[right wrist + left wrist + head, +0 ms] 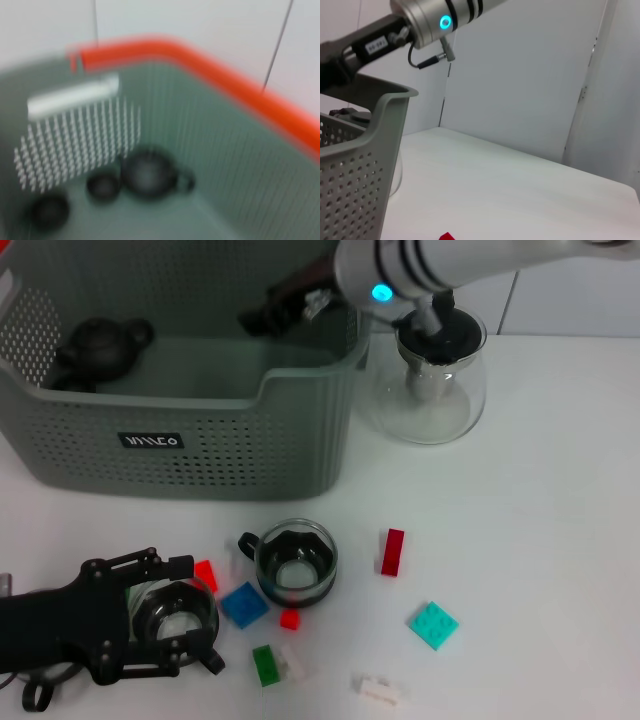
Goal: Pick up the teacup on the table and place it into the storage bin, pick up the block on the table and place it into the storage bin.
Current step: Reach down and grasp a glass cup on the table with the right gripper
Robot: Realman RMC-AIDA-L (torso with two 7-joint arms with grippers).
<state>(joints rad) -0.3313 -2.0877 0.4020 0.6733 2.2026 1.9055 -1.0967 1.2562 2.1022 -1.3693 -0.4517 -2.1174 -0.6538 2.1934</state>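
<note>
Head view, left pincer [165, 625] clamped around teacup [175, 615], right arm [420, 270] reaching over storage bin [200, 440], its pincer unclear.

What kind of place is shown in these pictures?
Probably a robot test bench indoors: a plain white table against bare white walls, with a grey storage bin, scattered toy blocks and glass teacups.

Robot lab tabletop: white table [540, 540], plain white wall panels [520, 75], scattered toy blocks [433, 625].

My head camera looked down over the table [540, 540]; both wrist cameras sat close, sharing with it the storage bin [200, 440] [355, 165] [225, 150].
</note>
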